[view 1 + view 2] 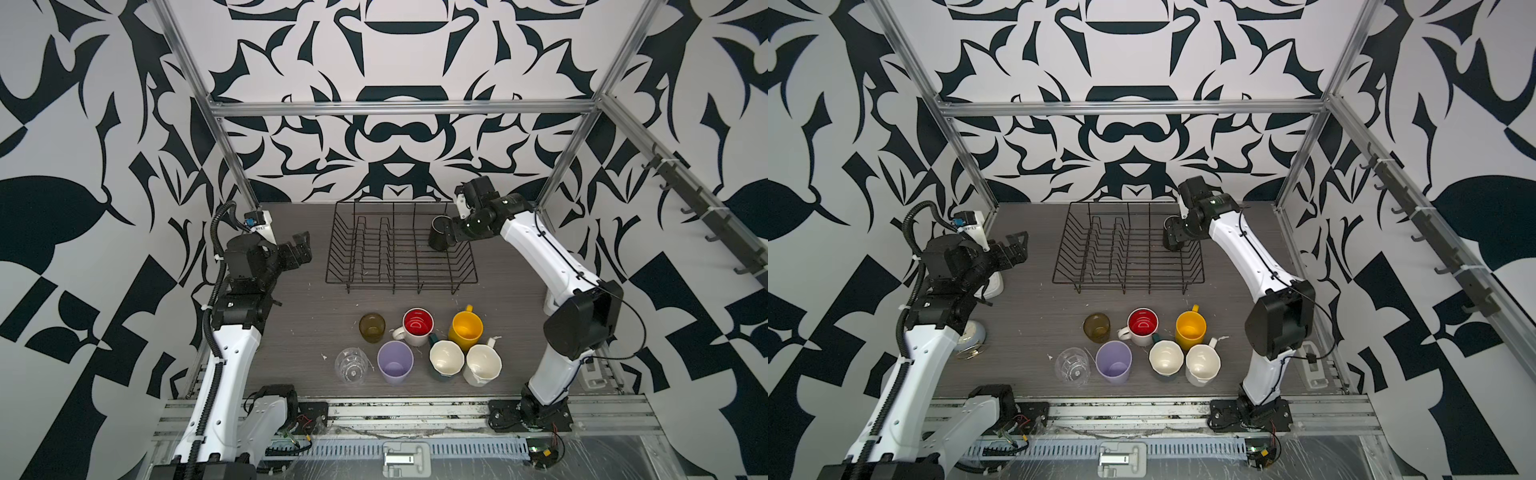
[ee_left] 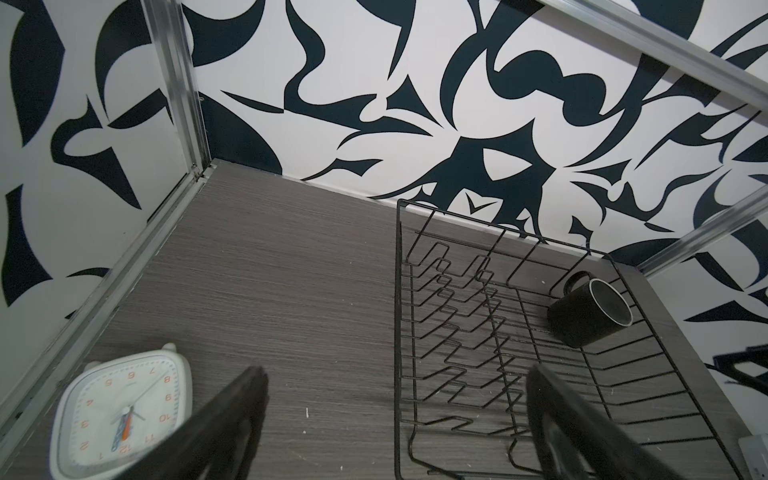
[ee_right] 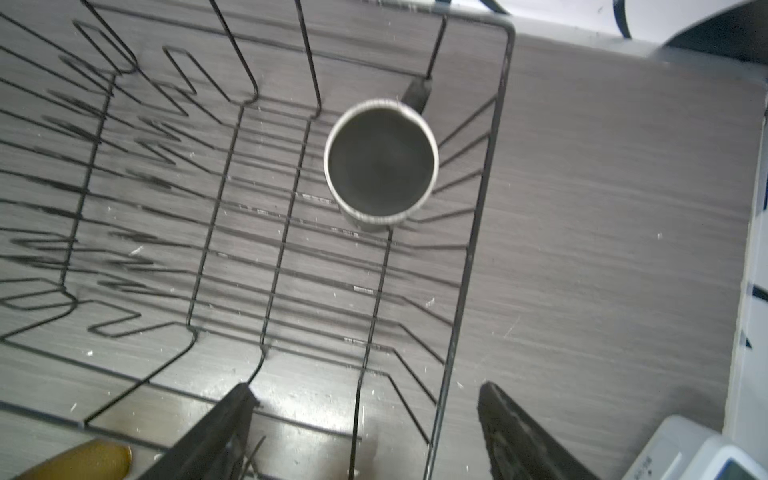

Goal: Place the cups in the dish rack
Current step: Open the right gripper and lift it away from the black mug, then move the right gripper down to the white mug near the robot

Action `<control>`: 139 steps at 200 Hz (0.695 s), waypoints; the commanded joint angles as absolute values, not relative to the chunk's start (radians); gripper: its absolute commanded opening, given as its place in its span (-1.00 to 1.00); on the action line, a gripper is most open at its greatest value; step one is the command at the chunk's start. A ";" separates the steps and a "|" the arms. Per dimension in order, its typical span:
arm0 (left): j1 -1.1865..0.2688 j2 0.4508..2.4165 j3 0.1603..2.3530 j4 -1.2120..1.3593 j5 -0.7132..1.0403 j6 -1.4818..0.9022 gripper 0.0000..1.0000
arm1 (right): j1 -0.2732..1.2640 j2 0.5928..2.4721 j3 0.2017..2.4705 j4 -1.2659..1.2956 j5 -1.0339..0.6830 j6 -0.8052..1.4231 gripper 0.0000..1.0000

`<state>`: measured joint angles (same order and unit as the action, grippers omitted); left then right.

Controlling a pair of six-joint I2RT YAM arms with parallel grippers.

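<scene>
1. The black mug (image 3: 380, 162) stands upright in the rack's (image 1: 399, 281) far right corner; seven more cups (image 1: 446, 358) cluster on the table (image 1: 299, 324).
2. Our left gripper (image 2: 395, 424) and right gripper (image 3: 365, 395) gape wide, empty.
3. We judge the clear glass (image 1: 352, 365) slippery and fragile: pinch its wall over the rim.

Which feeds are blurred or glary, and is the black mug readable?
Right wrist view: dish rack wires smear away from the black mug, whose rim is clear; glare on the table near the right claw. Left wrist view: left claw out of focus, rack and mug sharp. In both top views: even light.
</scene>
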<state>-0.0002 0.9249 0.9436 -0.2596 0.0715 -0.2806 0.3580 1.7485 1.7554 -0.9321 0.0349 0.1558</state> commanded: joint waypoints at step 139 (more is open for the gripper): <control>0.003 0.916 0.940 -0.265 0.098 -0.291 0.99 | 0.507 1.098 1.193 -1.254 0.150 0.460 0.34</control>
